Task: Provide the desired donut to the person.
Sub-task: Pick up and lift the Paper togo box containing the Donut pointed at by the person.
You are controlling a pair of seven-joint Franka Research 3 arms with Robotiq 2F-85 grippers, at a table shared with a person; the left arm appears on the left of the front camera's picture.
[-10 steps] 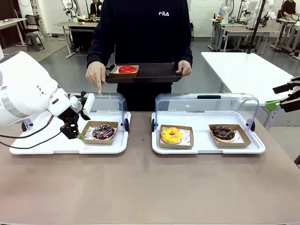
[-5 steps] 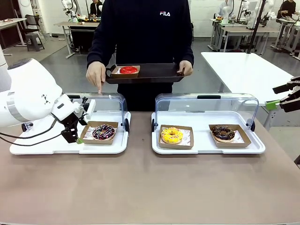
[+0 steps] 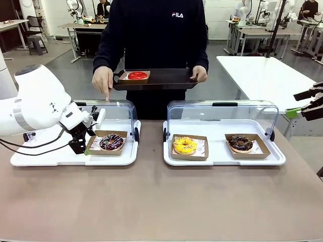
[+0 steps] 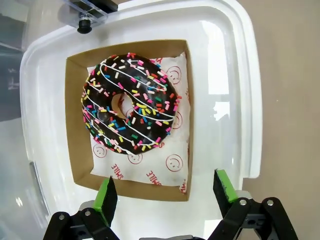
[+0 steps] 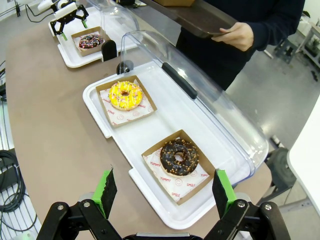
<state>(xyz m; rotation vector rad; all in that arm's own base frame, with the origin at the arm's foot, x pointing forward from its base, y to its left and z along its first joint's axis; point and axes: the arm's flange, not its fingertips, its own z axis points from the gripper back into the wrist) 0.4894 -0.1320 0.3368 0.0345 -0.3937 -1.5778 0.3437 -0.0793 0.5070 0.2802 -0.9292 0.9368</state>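
Left pincer (image 4: 164, 188) nearer, spread beside cardboard box (image 4: 75, 125) holding sprinkled donut (image 4: 150, 115), right pincer (image 5: 164, 192) spread too

Three views of one bench (image 3: 161, 201): a fixed front camera and two wrist cameras.
The front camera sits at the robot's edge and faces across the bench to the person (image 3: 151, 35) at 12 o'clock. The left wrist camera looks straight down, very close, on the sprinkled donut (image 4: 131, 102), with the left pincer (image 4: 164, 182) at 6 o'clock. The right wrist camera looks down from higher and farther off, the right pincer (image 5: 164, 182) at 6 o'clock. That same sprinkled donut sits small at 11 o'clock, shared by all three views.
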